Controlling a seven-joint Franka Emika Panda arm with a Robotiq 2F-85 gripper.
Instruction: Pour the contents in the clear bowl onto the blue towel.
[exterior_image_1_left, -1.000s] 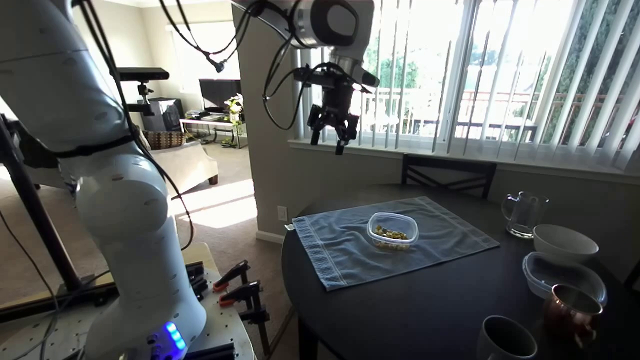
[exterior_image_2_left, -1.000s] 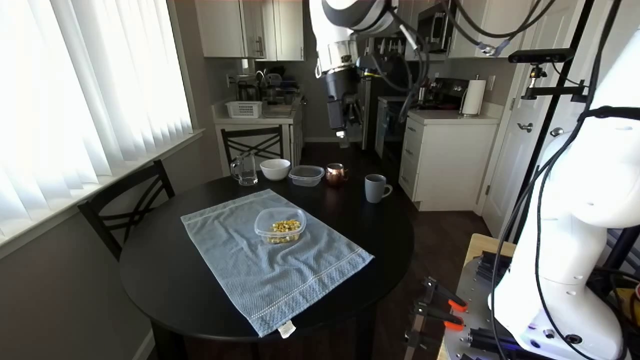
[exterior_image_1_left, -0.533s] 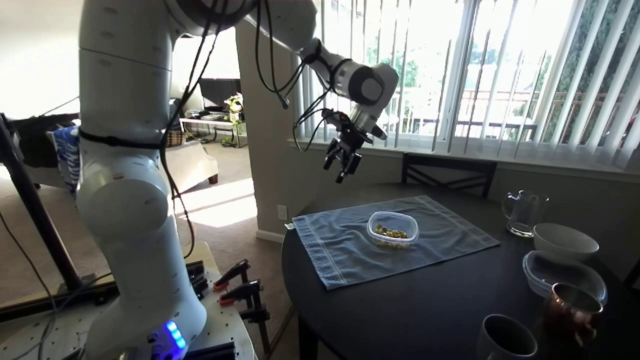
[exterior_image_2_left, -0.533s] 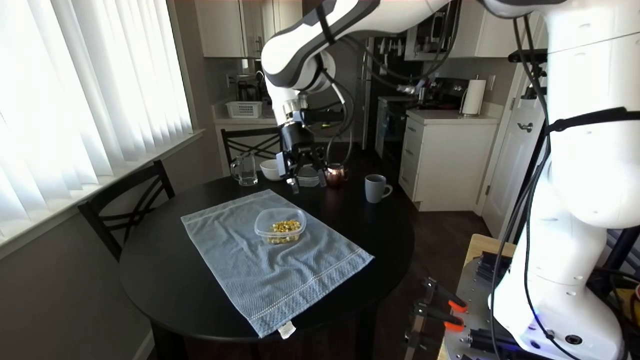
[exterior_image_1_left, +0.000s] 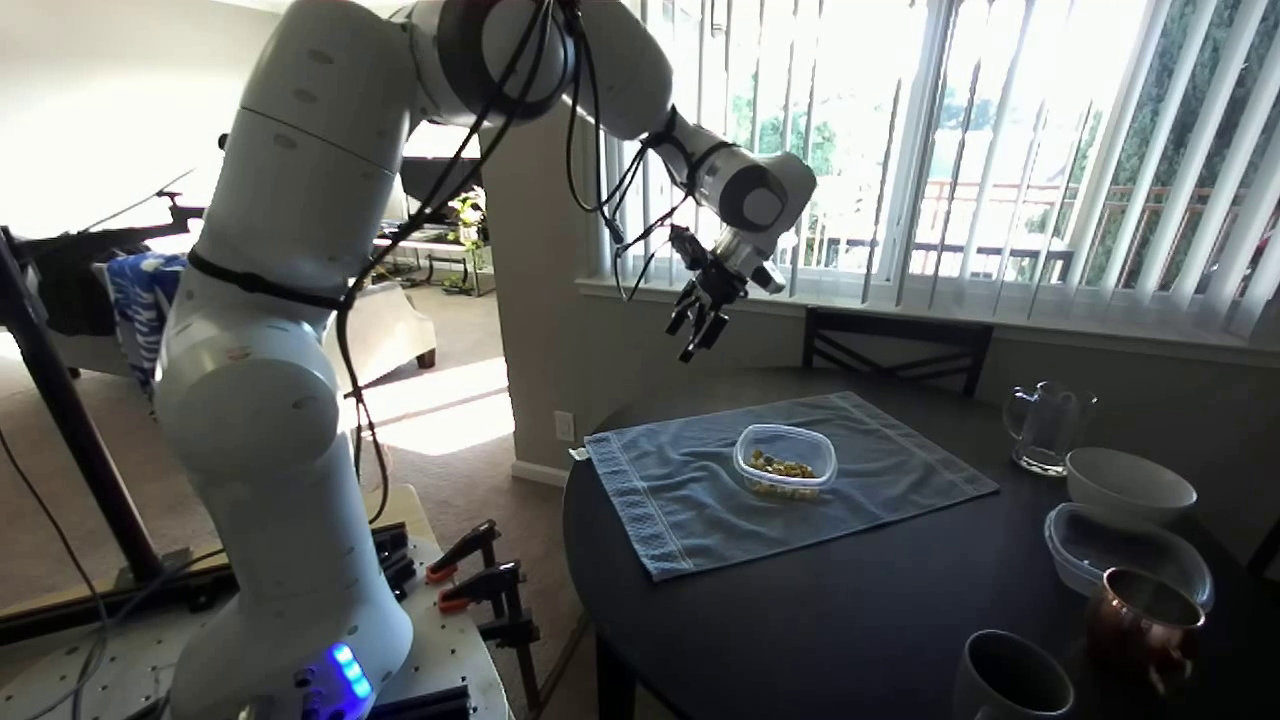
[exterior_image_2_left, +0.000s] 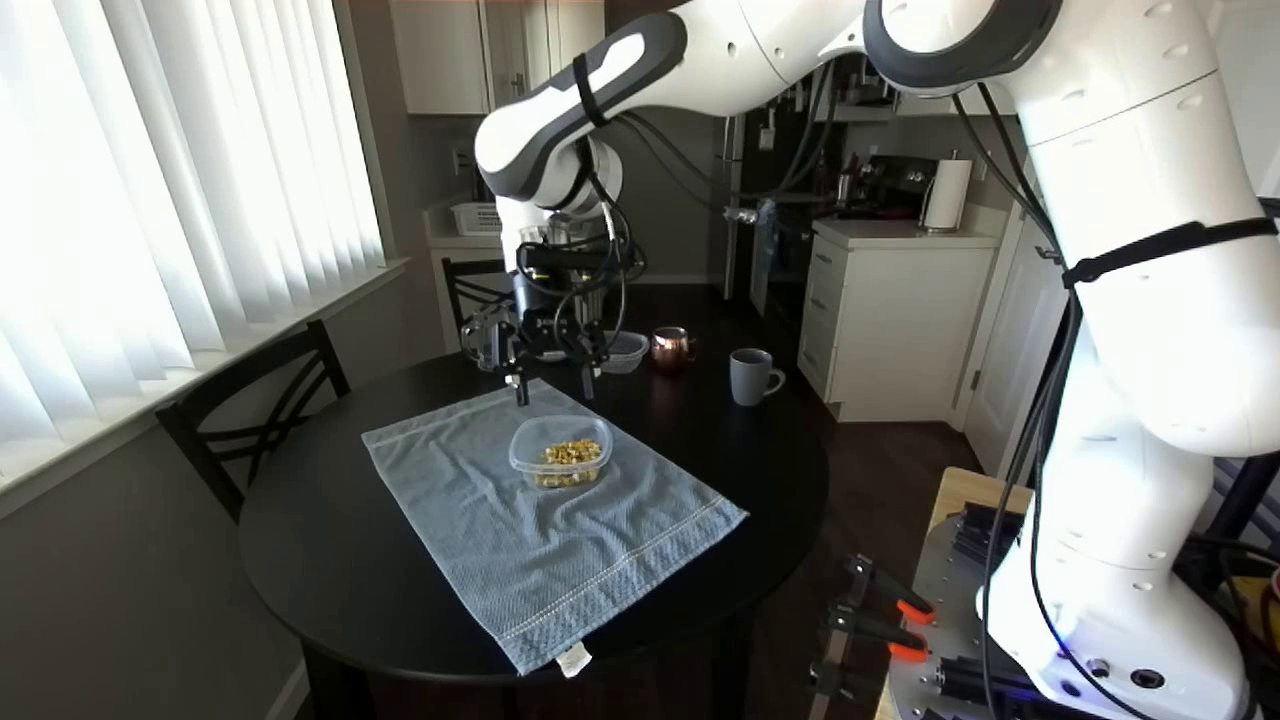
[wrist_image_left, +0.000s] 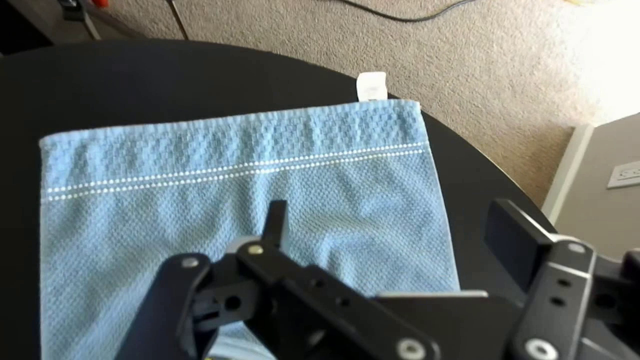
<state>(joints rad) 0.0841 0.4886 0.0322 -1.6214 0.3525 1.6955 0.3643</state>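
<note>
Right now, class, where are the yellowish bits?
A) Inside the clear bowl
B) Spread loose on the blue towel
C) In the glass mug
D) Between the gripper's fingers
A: both exterior views show the yellowish bits heaped inside the clear bowl, which stands upright on the blue towel.

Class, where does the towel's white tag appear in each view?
In an exterior view: white tag left of centre, below mid-height.
In an exterior view: white tag near the bottom edge.
In the wrist view: white tag above and right of centre.
Shared landmark: the blue towel, white tag at its edge.
</note>
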